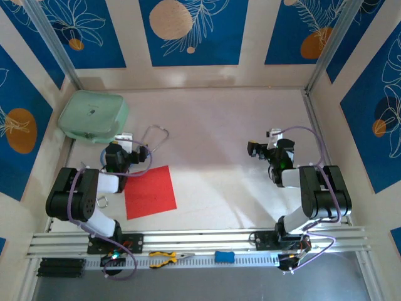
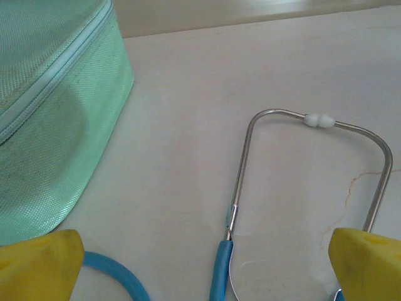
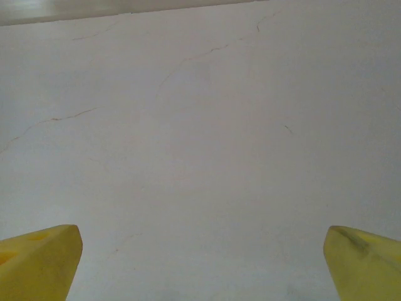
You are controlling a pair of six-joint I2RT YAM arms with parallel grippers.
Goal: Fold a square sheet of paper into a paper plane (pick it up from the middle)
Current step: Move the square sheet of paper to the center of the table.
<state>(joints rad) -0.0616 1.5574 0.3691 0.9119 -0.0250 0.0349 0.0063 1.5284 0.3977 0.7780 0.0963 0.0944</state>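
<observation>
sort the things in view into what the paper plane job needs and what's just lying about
For the job:
- square sheet of paper, red, flat beside the left arm
- left gripper and right gripper, both open

Lying about:
- mint-green pouch
- stethoscope
- pliers and a blue item on the front rail

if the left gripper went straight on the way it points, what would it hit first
Likely the stethoscope, lying right ahead of the left gripper; the pouch sits left of that line.

Matt red paper (image 1: pixel 150 192) — woven-cloth green pouch (image 2: pixel 50 125)
</observation>
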